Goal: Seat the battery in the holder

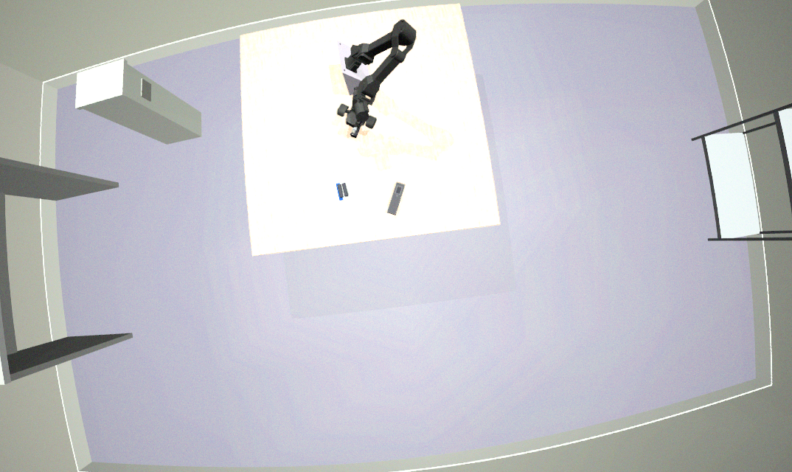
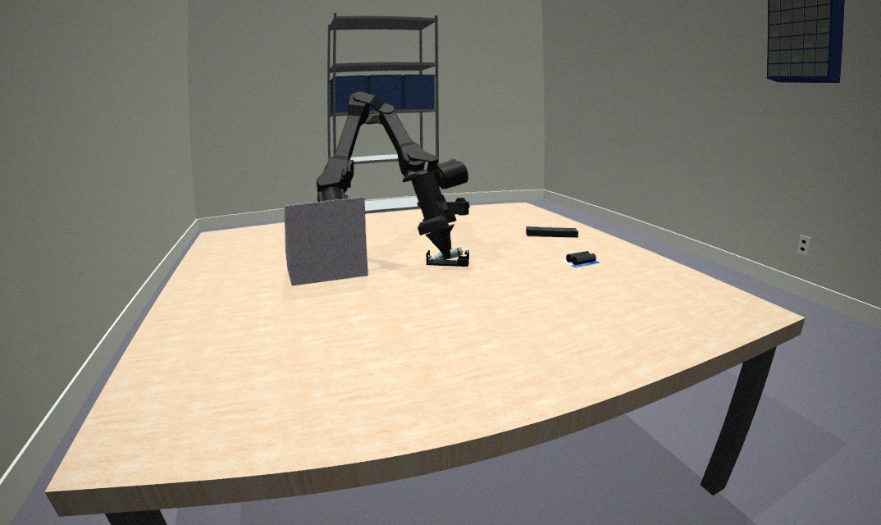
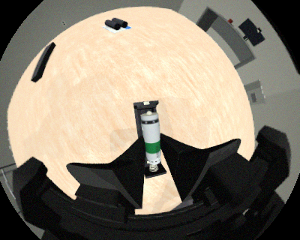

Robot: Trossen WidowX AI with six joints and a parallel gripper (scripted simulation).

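The white battery (image 3: 151, 131) (image 2: 457, 252) with a green band is held between the fingertips of my gripper (image 3: 151, 137) (image 2: 445, 253), which is shut on it. The black holder (image 3: 138, 121) (image 2: 447, 263) stands on the table below. The battery is tilted: its flat end is low at the spring (image 3: 153, 168), and its terminal end is raised near the lip (image 3: 146, 103) at the far end. In the wrist view the terminal end sits about on the holder's centre line. Whether it touches the lip cannot be told. My fingers hide part of the holder.
A long dark device (image 1: 396, 198) (image 2: 551, 231) (image 3: 43, 62) and a pair of black cylinders (image 1: 344, 189) (image 2: 581, 257) (image 3: 116, 23) on a blue and white piece lie farther out on the table (image 2: 365, 365). A grey block (image 2: 326, 241) stands beside the arm's base.
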